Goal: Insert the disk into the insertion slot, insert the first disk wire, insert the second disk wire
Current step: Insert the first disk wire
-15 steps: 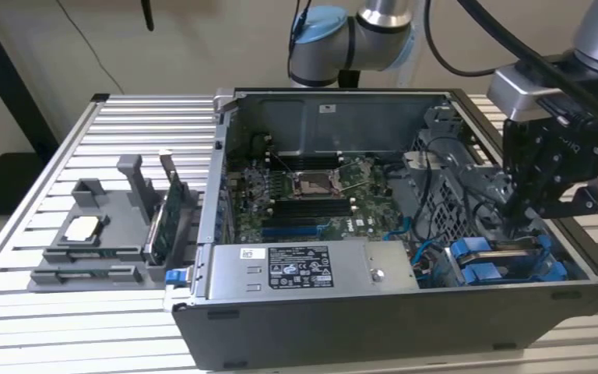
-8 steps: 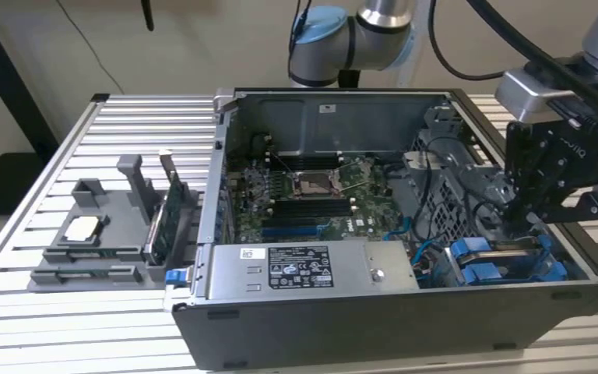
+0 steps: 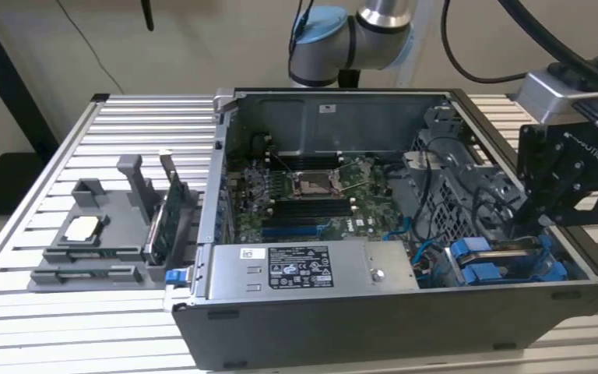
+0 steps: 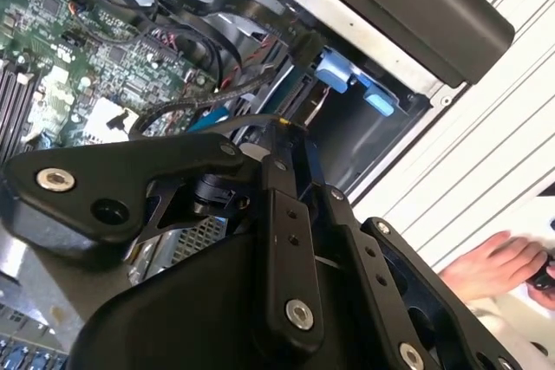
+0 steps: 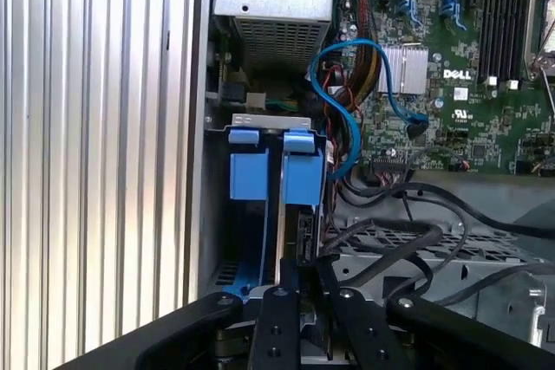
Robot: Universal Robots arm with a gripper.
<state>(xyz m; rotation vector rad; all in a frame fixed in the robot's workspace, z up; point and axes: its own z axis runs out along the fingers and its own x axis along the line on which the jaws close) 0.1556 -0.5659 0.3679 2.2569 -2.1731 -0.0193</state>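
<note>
Disk (image 5: 303, 178) beside cables (image 5: 355, 136) (blue, black).

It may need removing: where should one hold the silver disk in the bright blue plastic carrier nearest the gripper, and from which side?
Probably the disk by its blue carrier end, coming through the open side of the dark computer case. The rest sits sunk, a second blue carrier close on one flank, black cables on the other.
</note>
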